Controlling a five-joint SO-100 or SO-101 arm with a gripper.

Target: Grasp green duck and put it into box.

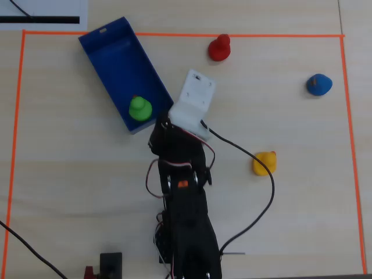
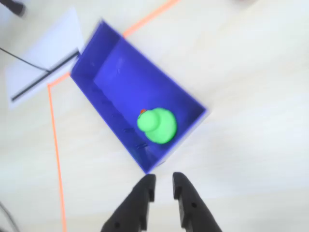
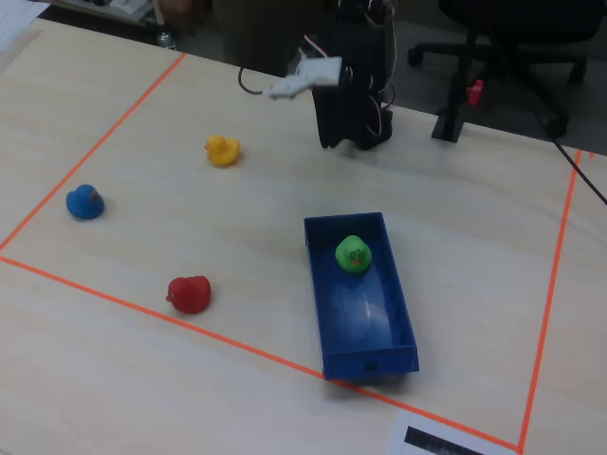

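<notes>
On your table [image 1: 70, 174] you have four toy ducks inside the orange tape outline [image 1: 23, 116]: in the overhead view a red duck [image 1: 220, 47] near the top line, a blue duck [image 1: 318, 85] at the right, a yellow duck [image 1: 265, 163] lower down, and a green duck in the blue box. You can see a white sheet of paper [image 1: 43, 13] with a black bar beyond the outline's top left corner. All four ducks sit well apart from each other.

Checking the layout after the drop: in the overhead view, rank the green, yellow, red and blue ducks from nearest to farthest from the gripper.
Measured from the gripper in the overhead view:
1. green duck, just left of it, inside the box.
2. red duck, above right by the tape.
3. yellow duck, lower right.
4. blue duck, far right.
</notes>
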